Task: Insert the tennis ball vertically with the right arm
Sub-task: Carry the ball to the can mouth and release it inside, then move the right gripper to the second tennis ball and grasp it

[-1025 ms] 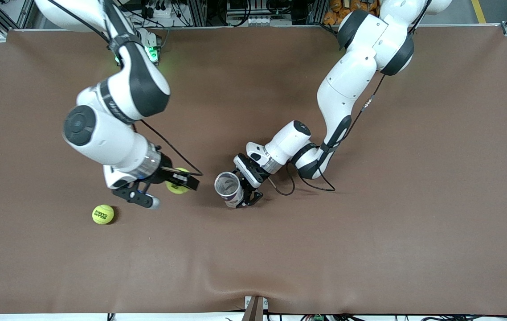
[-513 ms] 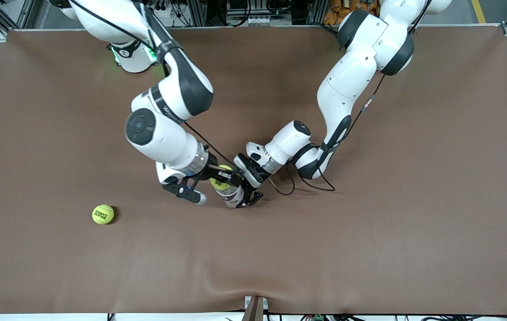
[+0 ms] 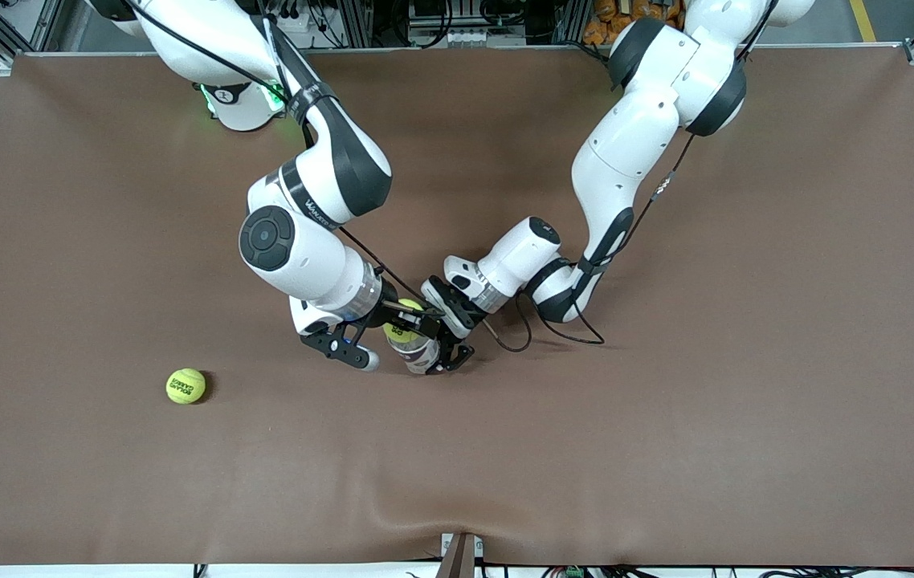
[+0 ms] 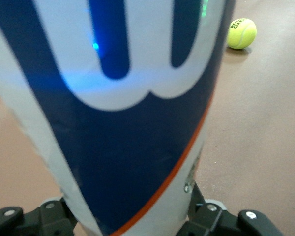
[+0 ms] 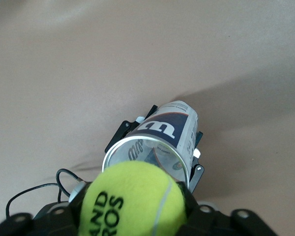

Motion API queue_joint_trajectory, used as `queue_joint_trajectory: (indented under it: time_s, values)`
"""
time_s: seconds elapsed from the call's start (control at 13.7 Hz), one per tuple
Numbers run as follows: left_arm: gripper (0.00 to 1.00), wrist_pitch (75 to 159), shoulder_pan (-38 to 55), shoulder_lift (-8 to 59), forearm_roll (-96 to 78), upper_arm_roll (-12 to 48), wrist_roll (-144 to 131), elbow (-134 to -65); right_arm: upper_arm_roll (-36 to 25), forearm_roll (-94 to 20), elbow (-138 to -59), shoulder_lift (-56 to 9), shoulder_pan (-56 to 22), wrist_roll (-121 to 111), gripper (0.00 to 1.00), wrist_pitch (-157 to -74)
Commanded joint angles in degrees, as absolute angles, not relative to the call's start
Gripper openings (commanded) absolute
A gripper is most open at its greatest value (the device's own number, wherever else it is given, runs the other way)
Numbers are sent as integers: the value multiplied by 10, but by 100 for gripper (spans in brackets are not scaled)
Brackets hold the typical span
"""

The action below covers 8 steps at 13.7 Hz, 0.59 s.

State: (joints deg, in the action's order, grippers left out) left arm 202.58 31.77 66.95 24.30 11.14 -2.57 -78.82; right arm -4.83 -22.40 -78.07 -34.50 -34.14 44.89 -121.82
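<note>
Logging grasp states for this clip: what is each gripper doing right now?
Left gripper: shut on the can, holding it upright.
Right gripper: shut on a ball, over the can's mouth.

Mid-bench (image 3: 666,417), the left tool (image 3: 434,347) grips an upright blue-and-white cylindrical ball can (image 3: 418,353). The right tool (image 3: 402,319) holds a yellow felt tennis ball (image 3: 401,328) over its mouth. A second yellow tennis ball (image 3: 185,386) lies toward the right arm's end.

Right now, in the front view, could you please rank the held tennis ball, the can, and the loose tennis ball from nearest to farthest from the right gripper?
1. Held tennis ball: clamped in the right gripper, over the can's mouth.
2. Can: upright just beneath, gripped by the left gripper.
3. Loose tennis ball: alone on the table, toward the right arm's end.
</note>
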Motion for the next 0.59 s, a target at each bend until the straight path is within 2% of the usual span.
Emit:
queue_joint_trajectory:
  time_s: [0.0,0.37,0.51]
  values:
    - [84,2036,316,666,241,114,-27,-793,-54,-221,-762,-351,-345,457,100,-1208]
    - [84,2036,316,666,241,114,-27,-793,-56,-221,-761,-345,-336,453,100,-1203]
    - [84,2036,316,666,241,114,-27,-793,-59,-216,-762,-331,-300,447,100,-1170]
